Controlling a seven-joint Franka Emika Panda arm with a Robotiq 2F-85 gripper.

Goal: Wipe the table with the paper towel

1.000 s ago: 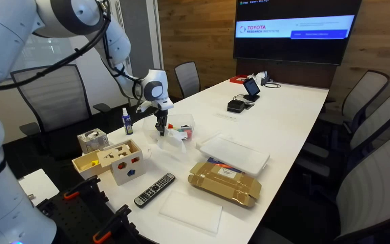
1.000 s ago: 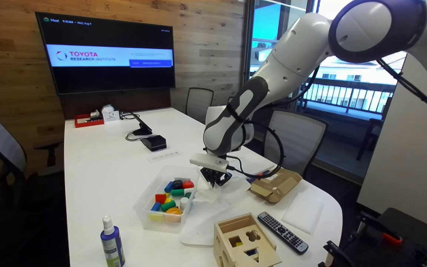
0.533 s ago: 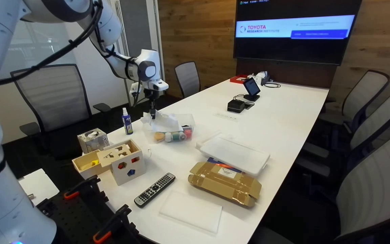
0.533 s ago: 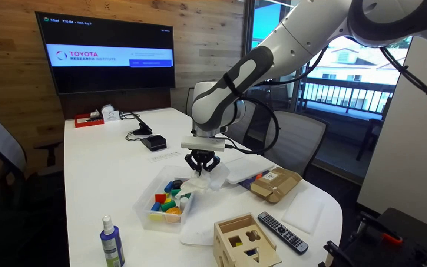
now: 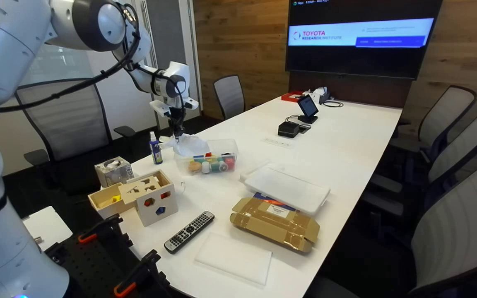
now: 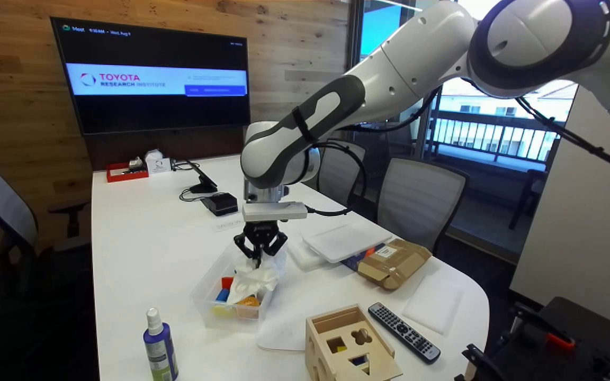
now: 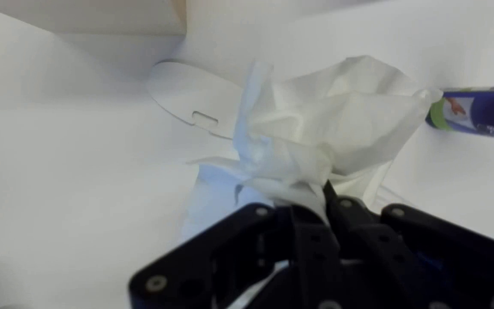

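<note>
The table [image 5: 338,136] is long, white and smooth, and it shows in both exterior views [image 6: 141,238] and under the towel in the wrist view [image 7: 79,180]. My gripper [image 7: 326,189] is shut on the crumpled white paper towel [image 7: 350,124], which hangs from the fingertips. In the exterior views the gripper [image 5: 177,133] [image 6: 258,258] is up off the tabletop, and the towel [image 5: 191,145] [image 6: 254,279] overlaps the clear bin. I cannot tell whether the towel touches the bin. The folds hide part of the fingertips.
The clear bin [image 6: 204,307] holds several coloured blocks. A blue spray bottle [image 5: 155,150] stands near the towel. A wooden shape box [image 5: 160,207], tissue box [image 5: 114,171], remote [image 5: 189,231], cardboard box [image 5: 273,223] and white lid [image 5: 288,186] lie around. Grey chairs ring the table.
My gripper has risen from low beside the bin and moved left in both exterior views, carrying the towel up to the bin and toward the spray bottle. It stays shut on the towel.
</note>
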